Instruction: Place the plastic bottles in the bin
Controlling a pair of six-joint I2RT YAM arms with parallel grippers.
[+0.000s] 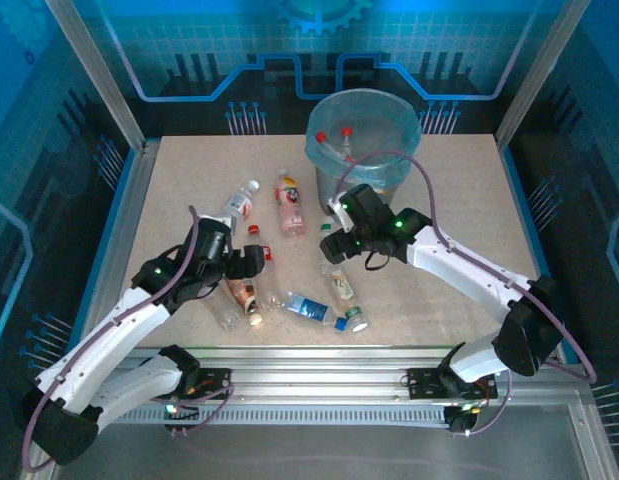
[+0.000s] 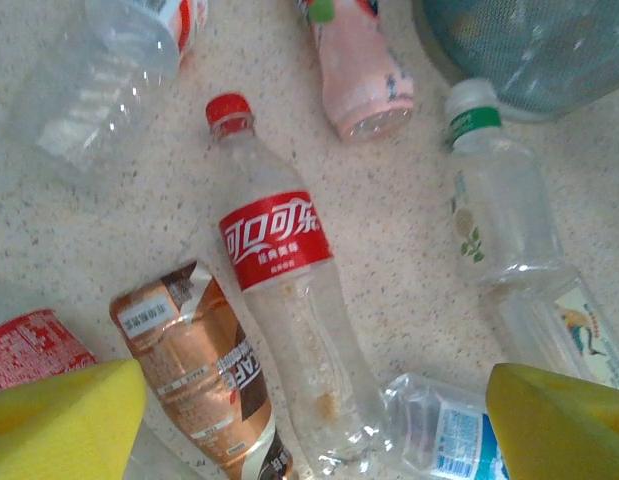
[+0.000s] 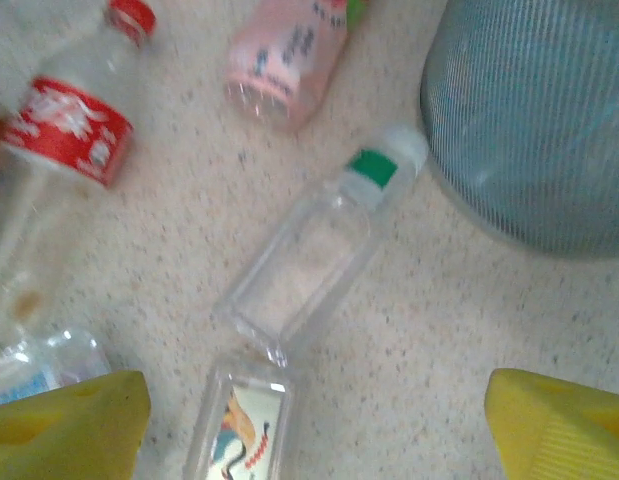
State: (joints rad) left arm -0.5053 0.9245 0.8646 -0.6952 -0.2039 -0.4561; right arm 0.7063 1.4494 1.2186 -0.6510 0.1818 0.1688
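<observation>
Two open robot grippers hover over plastic bottles (image 1: 289,215) scattered on a speckled table (image 1: 469,200) beside a grey bin (image 1: 364,95).

The left gripper (image 2: 309,430) has its yellow fingers (image 2: 64,420) spread wide above a red-labelled bottle (image 2: 279,250) and a crushed brown-labelled bottle (image 2: 204,370). The right gripper (image 3: 309,425), equally spread, hangs over a clear green-banded bottle (image 3: 309,260) lying near the bin's wall. Two red-capped bottles (image 1: 337,150) lie inside the bin.

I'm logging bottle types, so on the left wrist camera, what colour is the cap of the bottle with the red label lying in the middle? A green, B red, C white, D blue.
B: the red-labelled bottle lying in the middle of that view has a red cap at its upper end.
</observation>
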